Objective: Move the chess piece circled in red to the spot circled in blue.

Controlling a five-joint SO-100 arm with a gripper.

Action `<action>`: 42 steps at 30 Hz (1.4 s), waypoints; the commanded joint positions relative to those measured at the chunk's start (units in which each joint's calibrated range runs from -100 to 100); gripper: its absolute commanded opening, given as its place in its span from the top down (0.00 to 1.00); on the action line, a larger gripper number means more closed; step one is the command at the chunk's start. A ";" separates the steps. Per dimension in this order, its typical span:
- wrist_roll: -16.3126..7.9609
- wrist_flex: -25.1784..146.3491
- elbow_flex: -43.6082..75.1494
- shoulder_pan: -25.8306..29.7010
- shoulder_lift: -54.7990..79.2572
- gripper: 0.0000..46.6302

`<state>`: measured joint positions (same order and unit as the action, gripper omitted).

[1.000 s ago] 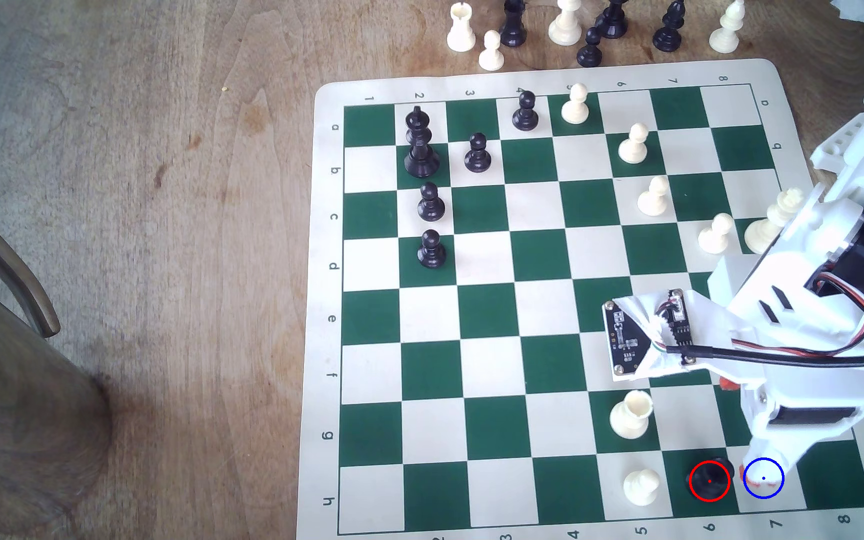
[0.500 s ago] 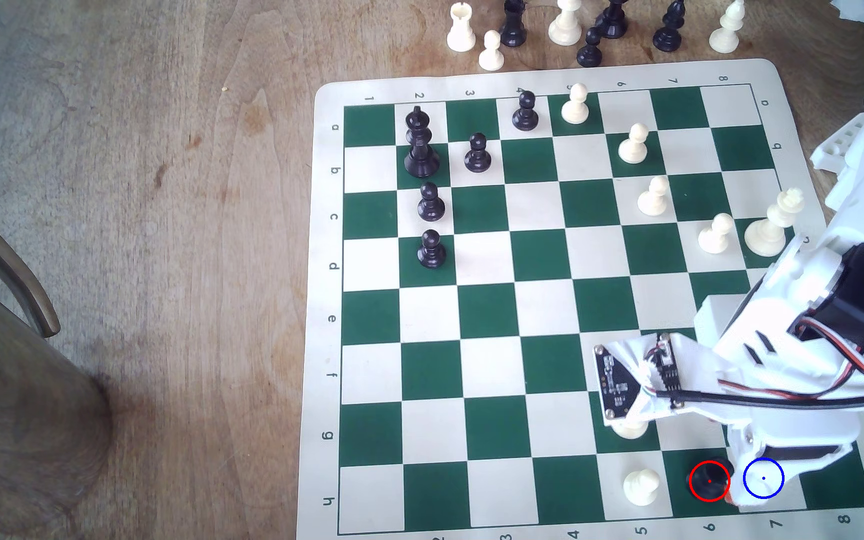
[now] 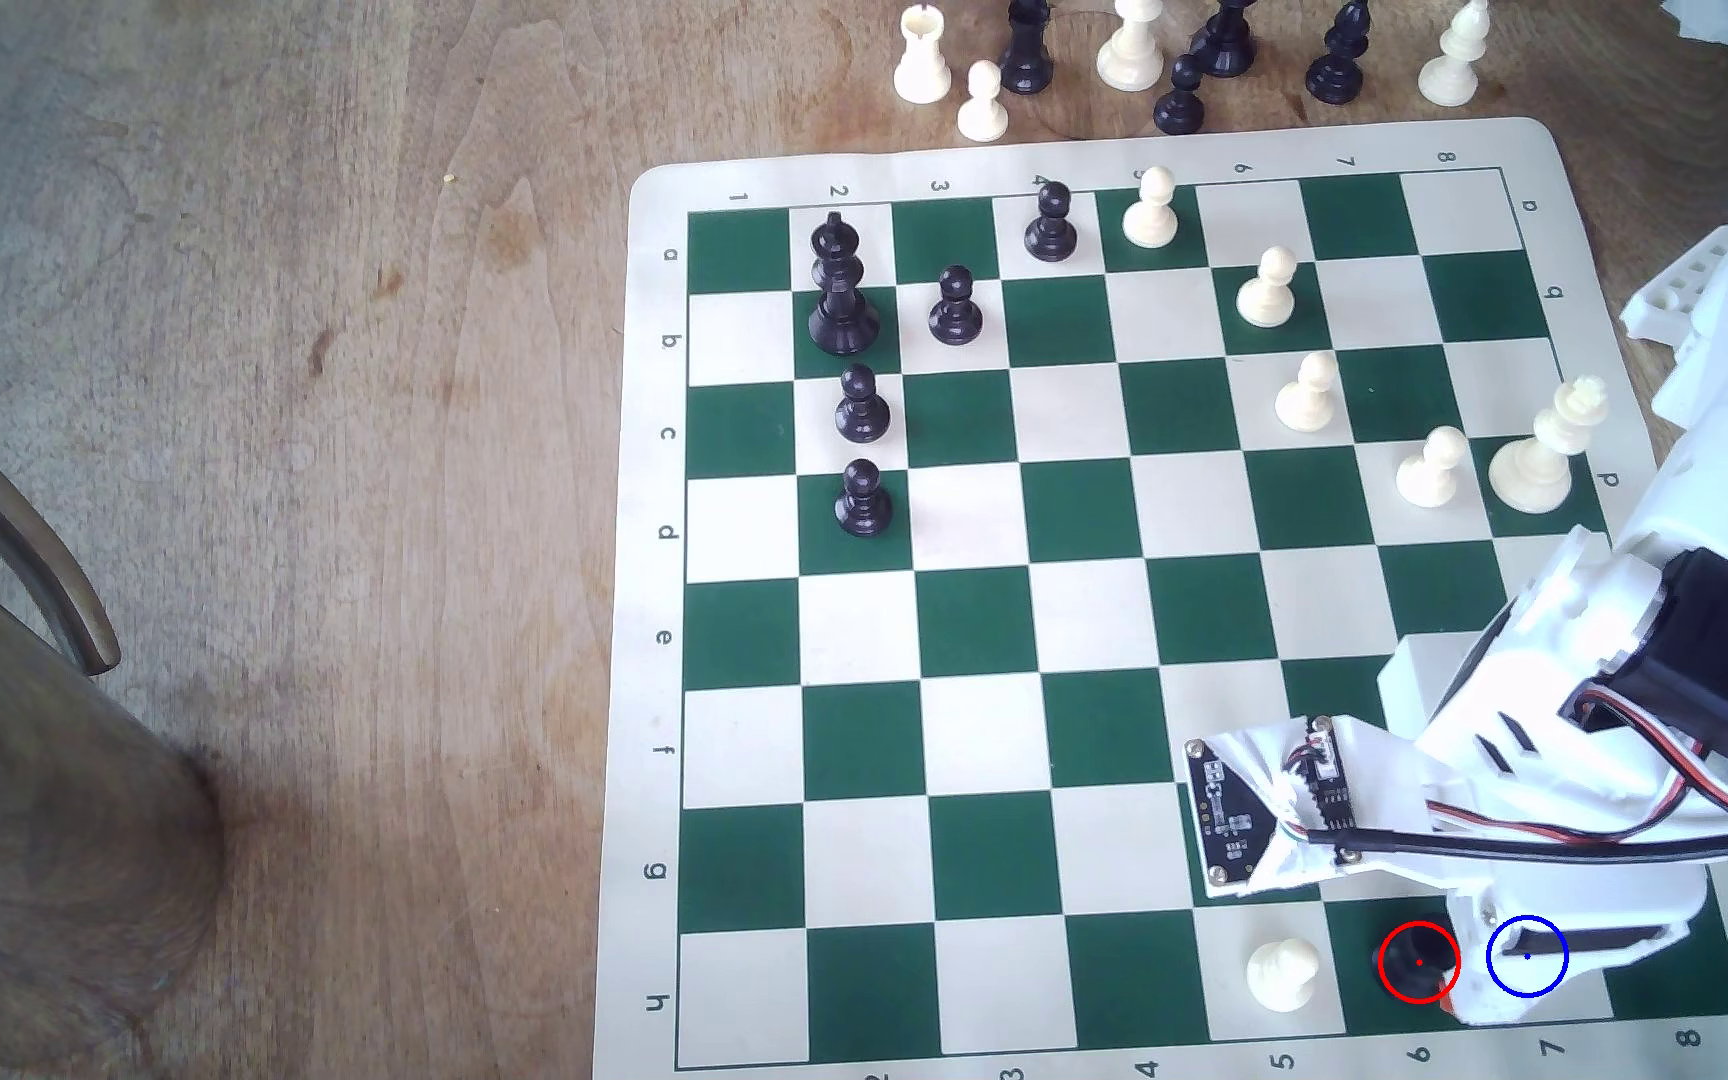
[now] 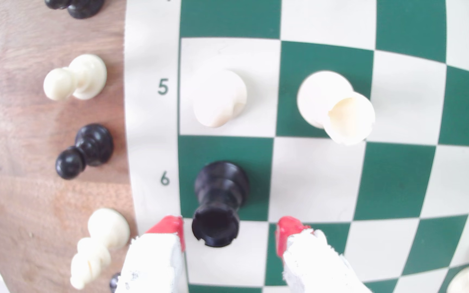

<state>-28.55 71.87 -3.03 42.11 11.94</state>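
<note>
- We see the black piece [image 4: 219, 197] standing upright on the green square by the printed 6, in the board's edge row; the red ring marks it in the exterior view [image 3: 1419, 962].
- The gripper [image 4: 229, 232] is half open and holding nothing — its red-tipped fingers [image 4: 171, 226] stand to either side of the piece's head, one just beside it, the other well apart.
- The spot [image 3: 1504, 976], the cream square under the blue ring, adjoins the piece's square; in the exterior view the white arm [image 3: 1566, 914] covers most of it.
- Our worry: the nearer finger sits so close that any descent off-centre could nudge the head and tip the piece.
- If the jaws close this unevenly, we judge the far finger may shove the piece sideways before both pads bite.
- A white piece [image 4: 218, 98] stands on the next square by the 5, and a toppling piece could knock it.
- The glossy, notched head may slip from a high grip — a lower hold looks safer.
</note>
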 commanded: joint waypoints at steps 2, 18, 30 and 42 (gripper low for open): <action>-0.63 -2.59 -0.78 0.01 -1.24 0.62; -1.42 -4.71 -0.96 0.32 -0.82 0.71; -1.32 -5.29 -1.51 0.48 -0.82 0.86; -0.78 -4.30 -1.60 0.71 -3.62 1.00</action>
<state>-29.47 67.25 -5.02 42.63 12.78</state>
